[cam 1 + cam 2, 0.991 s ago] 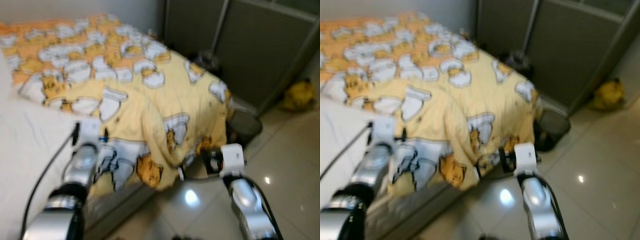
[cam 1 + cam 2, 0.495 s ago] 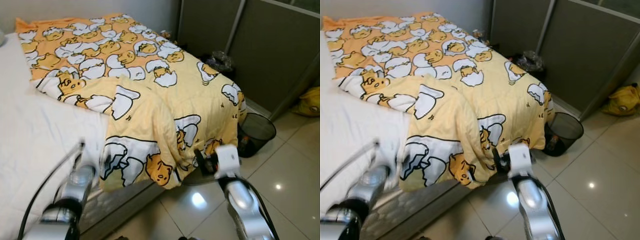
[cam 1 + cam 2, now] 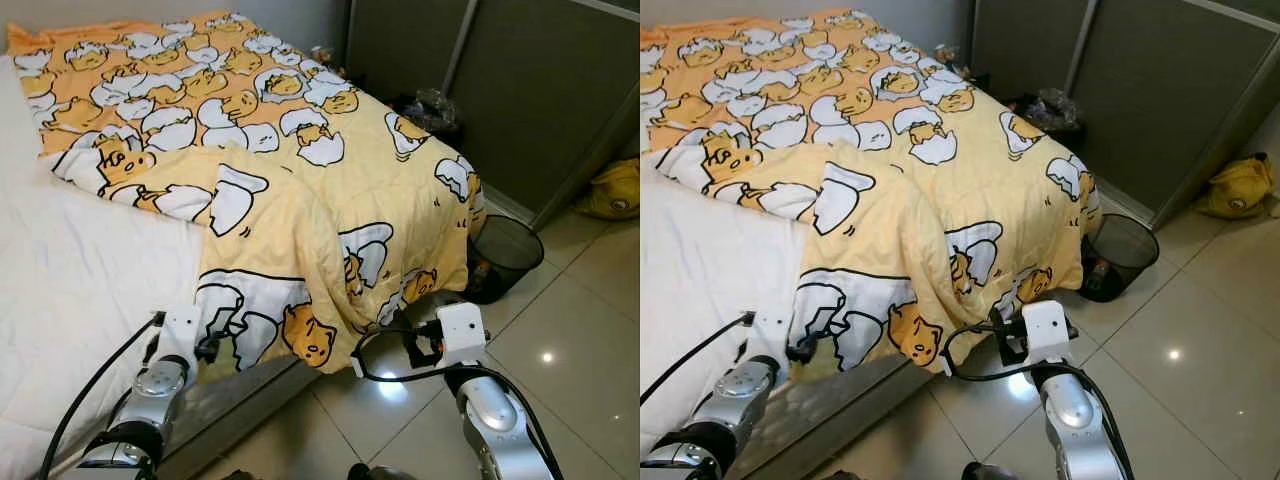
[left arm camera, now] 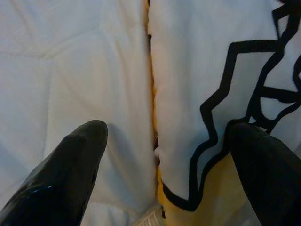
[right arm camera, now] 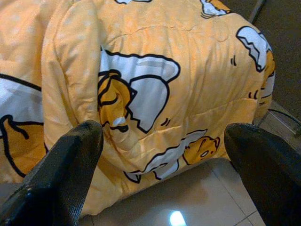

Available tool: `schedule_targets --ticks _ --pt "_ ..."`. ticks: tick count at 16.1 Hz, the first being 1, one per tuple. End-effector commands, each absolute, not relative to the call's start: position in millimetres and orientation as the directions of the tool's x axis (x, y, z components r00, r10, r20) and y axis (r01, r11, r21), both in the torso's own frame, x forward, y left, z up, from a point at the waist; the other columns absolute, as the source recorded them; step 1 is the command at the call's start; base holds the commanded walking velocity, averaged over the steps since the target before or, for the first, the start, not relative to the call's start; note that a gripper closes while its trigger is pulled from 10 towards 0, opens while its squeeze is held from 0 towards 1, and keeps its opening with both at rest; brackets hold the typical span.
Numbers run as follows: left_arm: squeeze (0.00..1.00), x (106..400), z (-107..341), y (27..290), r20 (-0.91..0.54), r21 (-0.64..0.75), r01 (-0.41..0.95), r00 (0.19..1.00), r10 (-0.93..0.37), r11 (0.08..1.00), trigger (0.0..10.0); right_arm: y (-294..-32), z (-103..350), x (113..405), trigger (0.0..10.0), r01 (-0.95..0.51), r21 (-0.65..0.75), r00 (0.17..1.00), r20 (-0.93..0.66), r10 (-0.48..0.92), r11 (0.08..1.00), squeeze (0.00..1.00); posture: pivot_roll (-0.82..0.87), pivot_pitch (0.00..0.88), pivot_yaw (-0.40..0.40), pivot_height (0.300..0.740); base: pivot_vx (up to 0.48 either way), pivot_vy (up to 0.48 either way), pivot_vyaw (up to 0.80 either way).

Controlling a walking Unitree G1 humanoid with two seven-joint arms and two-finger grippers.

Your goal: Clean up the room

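A yellow blanket (image 3: 300, 170) printed with cartoon eggs lies rumpled across the bed, one corner hanging over the side toward the floor. The white sheet (image 3: 80, 270) is bare on the bed's near left part. My left gripper (image 3: 208, 345) is low at the bed's side, open, its fingers straddling the blanket's hem (image 4: 157, 155) where it meets the sheet (image 4: 70, 61). Open as well, my right gripper (image 3: 405, 342) hovers over the floor and faces the hanging blanket corner (image 5: 141, 108), a short way off it.
A black mesh waste basket (image 3: 505, 255) stands on the tiles by the bed's foot corner. Dark sliding doors (image 3: 520, 80) run behind it, with a dark bag (image 3: 430, 105) at their base and a yellow bag (image 3: 615, 190) far right. Glossy tile floor (image 3: 580, 330) lies to the right.
The view has shifted and sharpened. My left arm has dropped from over the blanket to the bed's side edge. The right arm holds about the same place.
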State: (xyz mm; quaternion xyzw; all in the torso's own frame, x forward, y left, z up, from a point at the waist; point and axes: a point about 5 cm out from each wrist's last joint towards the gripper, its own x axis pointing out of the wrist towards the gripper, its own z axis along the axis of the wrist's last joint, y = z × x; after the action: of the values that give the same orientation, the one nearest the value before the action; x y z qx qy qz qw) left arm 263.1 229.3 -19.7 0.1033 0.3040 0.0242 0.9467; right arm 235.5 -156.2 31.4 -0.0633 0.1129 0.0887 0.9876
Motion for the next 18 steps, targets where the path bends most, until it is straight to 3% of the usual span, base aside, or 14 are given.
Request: schedule_targets --ticks 1,6,9,10,13,18 --pt "0.0 264 -18 227 -0.558 0.2 0.028 0.825 0.091 0.979 10.0 -157 32 234 10.0 -0.203 -0.112 0.954 -0.246 0.171 0.973 0.0 -0.07 0.076 -0.013 0.74 0.0 0.0 0.0" --pt "0.0 242 -44 201 -0.66 0.061 0.054 0.751 0.0 0.997 10.0 -157 33 238 10.0 -0.216 -0.114 0.95 -0.255 0.181 0.97 0.0 -0.05 0.078 -0.034 0.74 0.0 0.0 0.0" --pt "0.0 252 -41 187 -0.67 0.046 0.052 0.743 -0.008 0.998 10.0 -153 35 235 10.0 -0.252 -0.119 0.941 -0.26 0.215 0.96 0.0 -0.08 0.098 -0.055 0.74 0.0 0.0 0.0" --pt "0.0 264 -32 185 -0.634 0.099 0.069 0.774 0.009 0.993 0.0 -156 36 233 10.0 -0.259 -0.124 0.939 -0.265 0.22 0.958 0.0 -0.09 0.104 -0.059 0.74 0.0 0.0 0.0" --pt "0.0 278 -21 184 -0.61 0.119 0.057 0.792 0.028 0.991 0.0 -160 34 229 10.0 -0.259 -0.133 0.936 -0.279 0.215 0.957 0.0 -0.11 0.1 -0.052 0.74 0.0 0.0 0.0" --pt "0.0 276 -23 189 -0.625 0.133 0.066 0.78 0.032 0.989 0.0 -160 35 228 10.0 -0.251 -0.131 0.936 -0.284 0.207 0.959 0.0 -0.12 0.093 -0.04 0.74 0.0 0.0 0.0"
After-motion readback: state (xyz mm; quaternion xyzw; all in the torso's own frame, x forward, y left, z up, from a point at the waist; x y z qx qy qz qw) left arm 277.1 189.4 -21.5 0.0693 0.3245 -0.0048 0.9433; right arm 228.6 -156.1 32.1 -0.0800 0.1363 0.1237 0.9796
